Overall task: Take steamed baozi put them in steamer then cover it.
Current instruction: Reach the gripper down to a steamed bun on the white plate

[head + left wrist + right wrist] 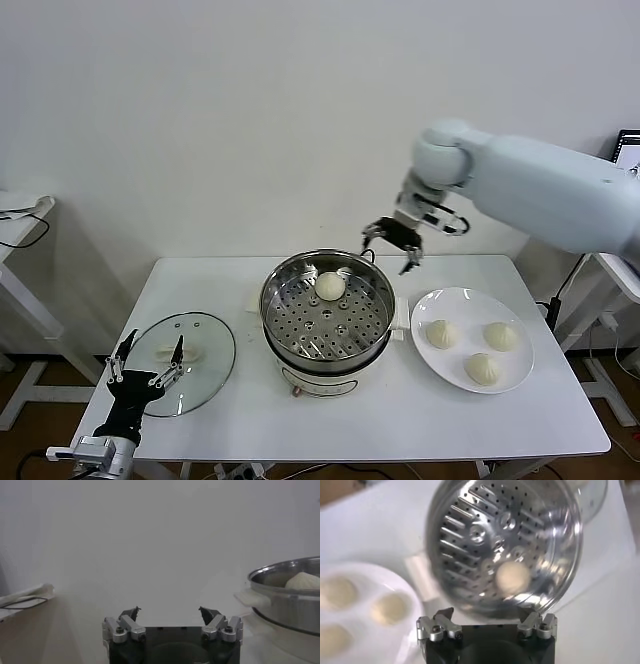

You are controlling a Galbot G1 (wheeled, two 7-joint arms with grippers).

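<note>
The steel steamer (372, 318) stands mid-table with one baozi (331, 286) on its perforated tray; the right wrist view shows that bun (512, 576) too. Three baozi (442, 334) (501, 336) (483, 369) lie on a white plate (455, 303) to its right. The glass cover (205, 368) with its white handle (180, 352) lies flat at the left. My right gripper (391, 247) is open and empty, in the air above the steamer's far right rim. My left gripper (146, 361) is open and empty, in the air at the table's front left over the cover's near edge.
A white wall runs behind the table. The steamer's rim (280, 577) shows at the side of the left wrist view. Side tables stand off both ends of the table (330, 430).
</note>
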